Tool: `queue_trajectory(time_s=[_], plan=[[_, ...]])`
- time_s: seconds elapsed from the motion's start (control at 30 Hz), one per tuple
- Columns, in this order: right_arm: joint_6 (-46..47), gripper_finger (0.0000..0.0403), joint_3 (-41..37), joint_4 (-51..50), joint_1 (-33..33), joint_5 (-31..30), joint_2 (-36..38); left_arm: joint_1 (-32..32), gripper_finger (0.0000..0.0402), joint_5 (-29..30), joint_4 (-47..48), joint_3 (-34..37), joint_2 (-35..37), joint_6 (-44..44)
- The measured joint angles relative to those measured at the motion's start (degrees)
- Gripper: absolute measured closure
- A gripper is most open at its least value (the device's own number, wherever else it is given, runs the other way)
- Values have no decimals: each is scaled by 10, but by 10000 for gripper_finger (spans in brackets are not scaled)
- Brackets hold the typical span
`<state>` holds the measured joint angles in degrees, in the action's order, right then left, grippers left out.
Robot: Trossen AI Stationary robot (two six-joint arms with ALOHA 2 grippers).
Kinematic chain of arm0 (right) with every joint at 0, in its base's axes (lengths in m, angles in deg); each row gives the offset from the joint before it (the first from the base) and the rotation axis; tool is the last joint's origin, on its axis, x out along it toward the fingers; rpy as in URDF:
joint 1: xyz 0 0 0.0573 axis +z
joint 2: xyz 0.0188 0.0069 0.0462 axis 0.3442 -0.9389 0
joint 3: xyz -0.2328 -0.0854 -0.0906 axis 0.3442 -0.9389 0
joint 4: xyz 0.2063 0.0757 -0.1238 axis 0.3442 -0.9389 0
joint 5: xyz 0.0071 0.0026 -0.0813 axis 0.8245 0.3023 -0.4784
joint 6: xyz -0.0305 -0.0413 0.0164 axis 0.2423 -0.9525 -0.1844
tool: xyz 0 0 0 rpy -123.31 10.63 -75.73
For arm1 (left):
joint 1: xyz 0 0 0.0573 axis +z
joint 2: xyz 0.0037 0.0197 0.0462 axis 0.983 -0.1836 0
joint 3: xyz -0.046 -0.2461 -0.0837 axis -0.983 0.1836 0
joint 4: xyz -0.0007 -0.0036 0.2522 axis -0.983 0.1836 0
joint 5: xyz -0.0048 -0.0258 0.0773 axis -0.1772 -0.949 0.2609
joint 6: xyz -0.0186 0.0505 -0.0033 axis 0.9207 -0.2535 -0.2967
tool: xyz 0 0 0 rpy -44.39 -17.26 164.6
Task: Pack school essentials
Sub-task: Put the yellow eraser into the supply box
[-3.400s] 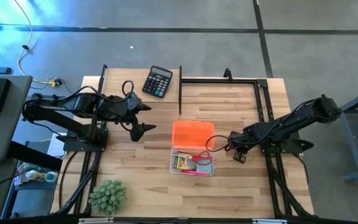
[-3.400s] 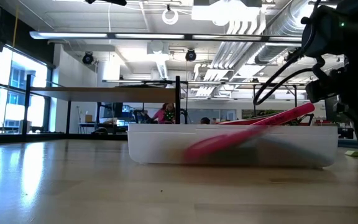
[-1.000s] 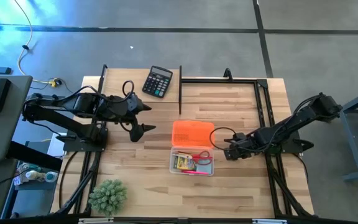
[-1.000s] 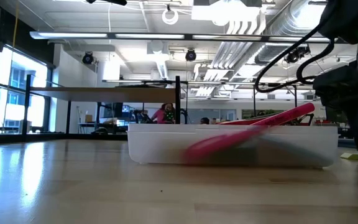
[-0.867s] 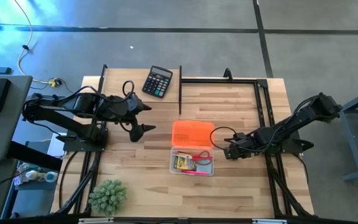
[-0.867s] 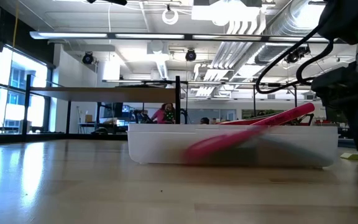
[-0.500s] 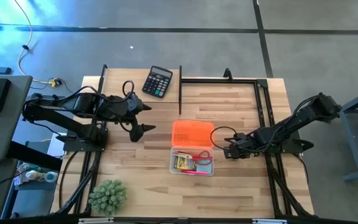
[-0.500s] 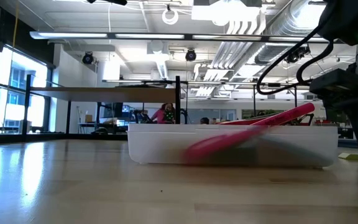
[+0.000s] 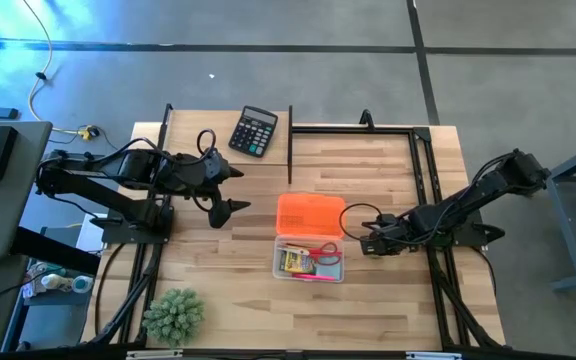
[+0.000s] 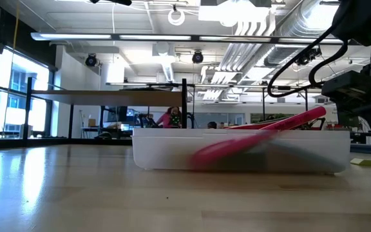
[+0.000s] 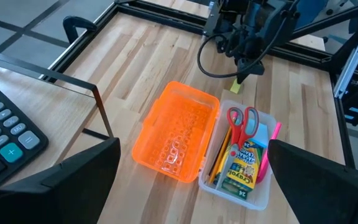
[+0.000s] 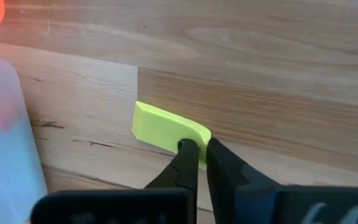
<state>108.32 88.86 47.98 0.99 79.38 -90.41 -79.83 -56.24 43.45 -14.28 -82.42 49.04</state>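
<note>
The pale wooden slatted table [image 9: 228,280] carries a black tubular frame [image 9: 353,128] along its far side, on a grey concrete floor [image 9: 268,70]; the low view looks across into a bright hall with white ceiling ducts [image 10: 250,29].

Near the table's middle lies a clear plastic box [image 9: 309,260] with its orange ribbed lid [image 9: 309,214] swung open on the far side. In the box lie a small yellow-green crayon pack [image 11: 238,173], red-handled scissors [image 11: 243,121], a thin pencil [image 11: 218,155], a pink pen [image 11: 267,152] along the right wall and a light-blue square note pad [image 11: 260,134] under the scissors.

A green spiky plant [image 9: 174,315] stands at the near left corner, and a black calculator [image 9: 253,131] lies at the far edge.

The left gripper [image 9: 228,190] hangs left of the box, fingers spread wide, holding nothing.

The right gripper [image 12: 197,151] is down at the tabletop just right of the box, its fingertips [image 12: 188,149] pinched together on the near edge of the tiny yellow eraser [image 12: 164,127], which lies flat on the wood.
</note>
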Motion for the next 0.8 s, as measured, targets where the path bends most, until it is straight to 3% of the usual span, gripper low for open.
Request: queue_trajectory(time_s=[0.43, 0.8], plan=[[-51, 403, 16, -18, 8, -5, -2, 0, 7, 4, 0, 0, 0, 0], [-51, 402, 68, -32, 48, -61, 2, 0, 7, 11, 0, 0, 0, 0]])
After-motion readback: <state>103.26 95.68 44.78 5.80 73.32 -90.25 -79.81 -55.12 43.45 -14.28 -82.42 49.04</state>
